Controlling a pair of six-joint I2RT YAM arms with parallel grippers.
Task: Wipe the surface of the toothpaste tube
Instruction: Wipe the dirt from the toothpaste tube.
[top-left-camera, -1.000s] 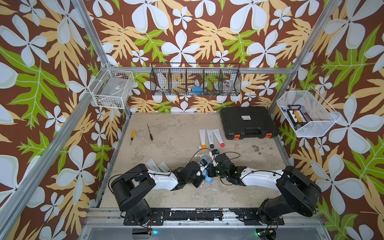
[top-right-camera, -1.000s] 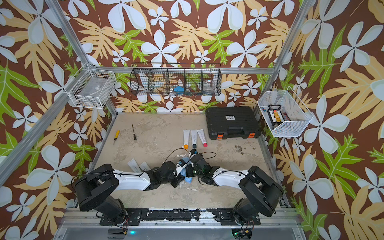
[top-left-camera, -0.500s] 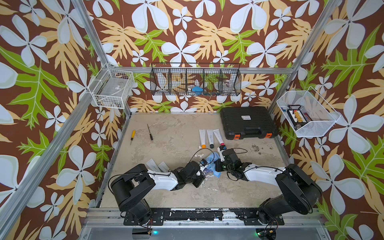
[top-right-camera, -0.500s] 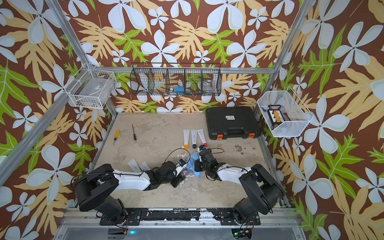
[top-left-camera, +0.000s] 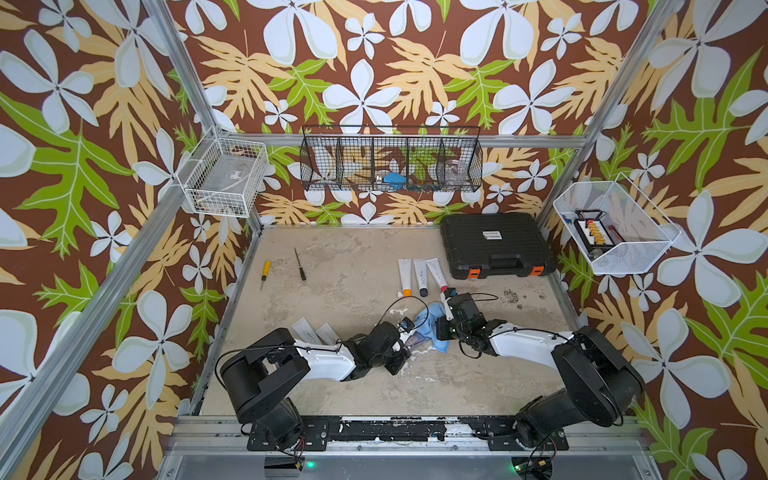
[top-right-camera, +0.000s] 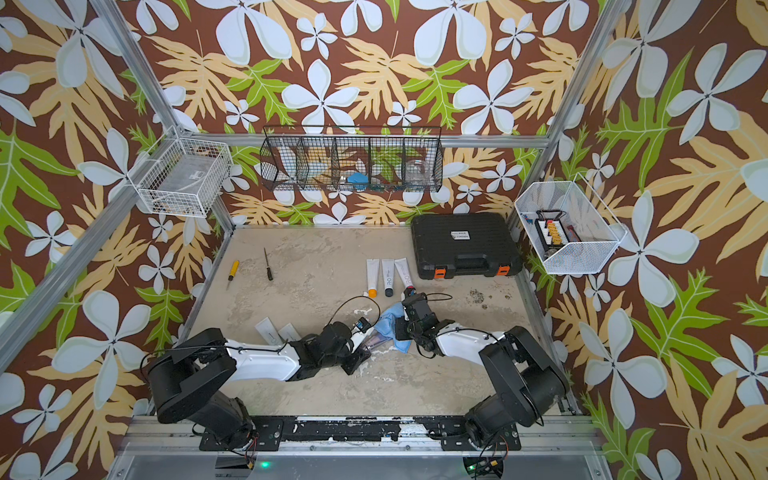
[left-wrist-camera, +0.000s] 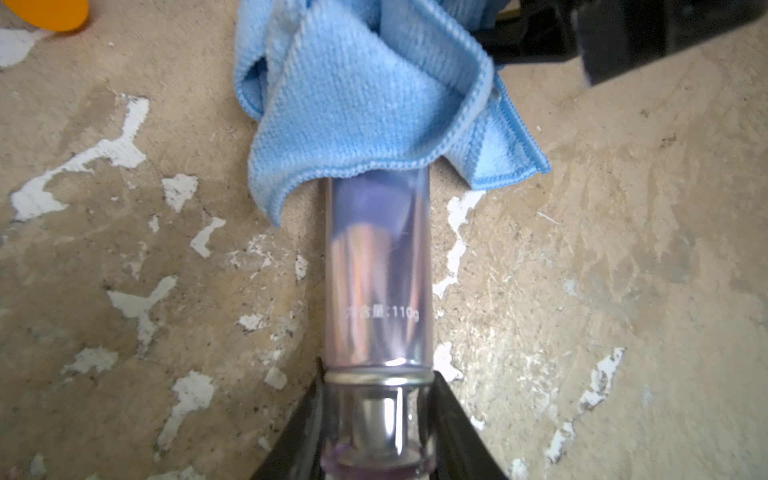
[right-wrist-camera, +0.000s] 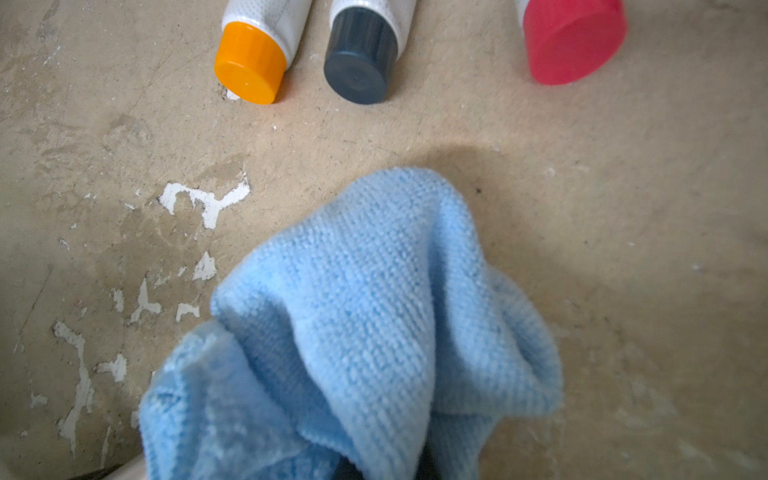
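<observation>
Wiping step in hand. Left gripper (left-wrist-camera: 378, 419) pinches the shiny lilac plastic toothpaste tube (left-wrist-camera: 378, 266) by its cap end; the tube projects straight ahead of its jaws. Right gripper (top-left-camera: 441, 330), jaws pressed together on the blue microfibre cloth (left-wrist-camera: 365, 95), drapes it over the tube's far end. Next, probably: draw the cloth toward the left jaws.

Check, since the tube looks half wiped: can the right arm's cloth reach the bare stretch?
Probably yes: the cloth in the right gripper drapes the tube at its far end, and nothing covers the rest up to the left gripper.
</observation>
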